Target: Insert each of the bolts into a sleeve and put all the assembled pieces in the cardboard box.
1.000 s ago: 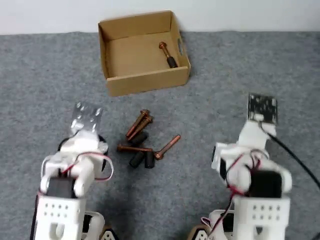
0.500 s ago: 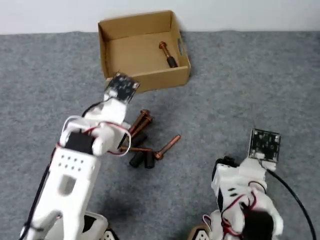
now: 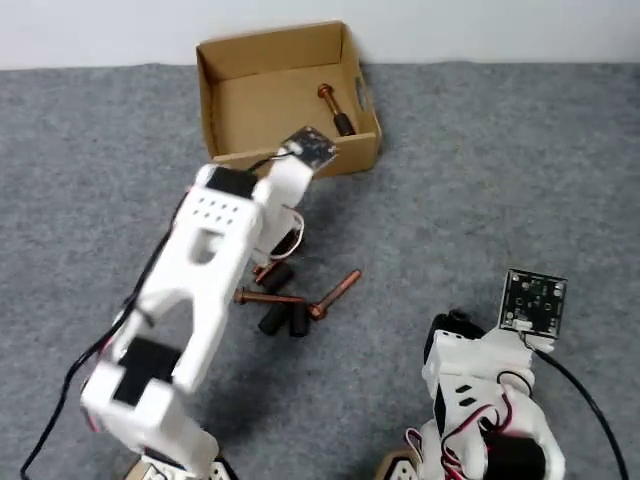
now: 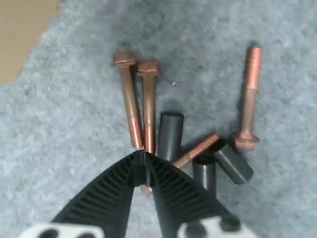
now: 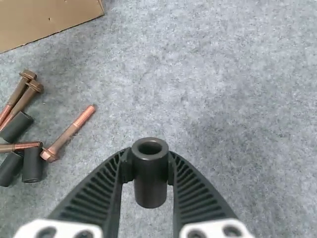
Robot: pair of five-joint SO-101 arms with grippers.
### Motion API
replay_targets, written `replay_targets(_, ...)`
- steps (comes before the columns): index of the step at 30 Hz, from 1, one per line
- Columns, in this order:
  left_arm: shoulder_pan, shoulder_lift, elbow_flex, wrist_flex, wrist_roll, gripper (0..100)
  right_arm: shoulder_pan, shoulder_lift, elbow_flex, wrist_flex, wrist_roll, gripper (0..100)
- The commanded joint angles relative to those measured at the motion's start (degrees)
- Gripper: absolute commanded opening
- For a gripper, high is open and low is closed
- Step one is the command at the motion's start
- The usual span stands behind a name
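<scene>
Swung over stiff, slippery copper-coloured bolts (image 4: 148, 104), best pinched mid-shank, the left end effector (image 4: 143, 157) is closed; the right end effector (image 5: 148, 161) grips a black cylindrical sleeve (image 5: 150, 191).

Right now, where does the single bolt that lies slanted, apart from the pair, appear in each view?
High view: the slanted bolt lies just right of the sleeves.
Left wrist view: the bolt lies across the sleeves from the paired bolts.
Right wrist view: of the loose pieces, the bolt lies nearest the held sleeve.
Shared landmark: the cardboard box.
</scene>
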Motion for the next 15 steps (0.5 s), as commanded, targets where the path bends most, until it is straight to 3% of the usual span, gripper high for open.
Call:
replay_targets(1, 0.26, 7.91, -13.14, 4.40, -0.79, 4, 0.31, -0.13, -0.26, -1.45, -0.44, 0.8)
replay_targets(4, -0.18, 14.51, -21.93, 7.56, -2.46, 9, 0.31, -0.13, -0.26, -1.45, -0.44, 0.8)
replay_targets(15, -2.55, 35.43, -46.73, 14.24, -4.31, 9, 0.31, -0.13, -0.26, -1.45, -0.44, 0.8)
